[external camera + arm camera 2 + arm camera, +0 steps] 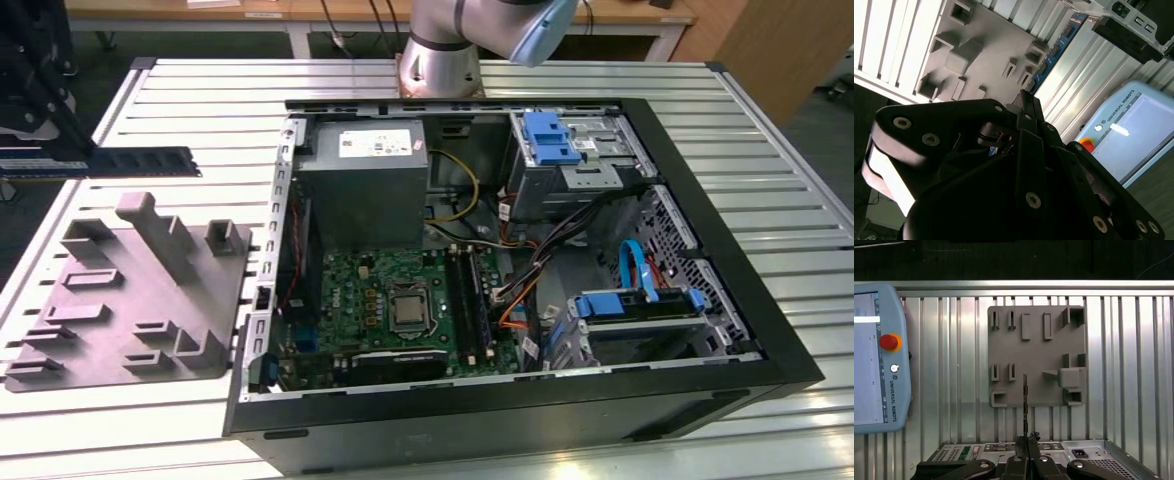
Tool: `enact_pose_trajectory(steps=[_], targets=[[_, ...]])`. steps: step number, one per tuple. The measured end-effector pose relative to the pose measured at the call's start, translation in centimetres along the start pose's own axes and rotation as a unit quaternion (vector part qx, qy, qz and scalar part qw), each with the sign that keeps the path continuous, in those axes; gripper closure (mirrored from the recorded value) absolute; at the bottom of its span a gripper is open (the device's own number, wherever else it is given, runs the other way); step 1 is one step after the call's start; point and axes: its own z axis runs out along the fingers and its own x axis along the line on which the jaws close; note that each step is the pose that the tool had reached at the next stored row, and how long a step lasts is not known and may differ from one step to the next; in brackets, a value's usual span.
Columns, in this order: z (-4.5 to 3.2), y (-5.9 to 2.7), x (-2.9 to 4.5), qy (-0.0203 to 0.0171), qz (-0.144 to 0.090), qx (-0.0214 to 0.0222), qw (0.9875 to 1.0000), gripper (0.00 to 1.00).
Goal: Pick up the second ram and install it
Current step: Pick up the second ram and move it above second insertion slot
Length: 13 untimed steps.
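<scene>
- Since the fingers are pressed together on a thin edge at the lower middle of the first wrist view, the gripper [1026, 442] is judged to be clamped on the second ram [1025, 400]. The stick is seen there edge-on, as a narrow line running up the frame from the fingertips.
- In the exterior view the stick is held in the air at the upper left of the frame. Its long axis is laid almost level across the frame, and it appears to be gripped near its middle.
- A grey tray [134, 290] is seen below it at the left of the frame, on the ribbed metal table [761, 130]. The stick is kept apart from the tray's upright tabs.
- An open computer case [714, 230] is set at the centre and right.
- Its motherboard [387, 280] is placed well apart from the stick, toward the lower right from it.
- The dark memory slots [467, 290] are run nearly up and down the frame, so the stick's long axis is judged to lie crosswise to them.
</scene>
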Motion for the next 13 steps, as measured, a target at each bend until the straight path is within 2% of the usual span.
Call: enact_pose_trajectory(steps=[13], targets=[[-0.02,-1.78,-0.05,0.0000,0.000,0.0000,1.0000,0.89]])
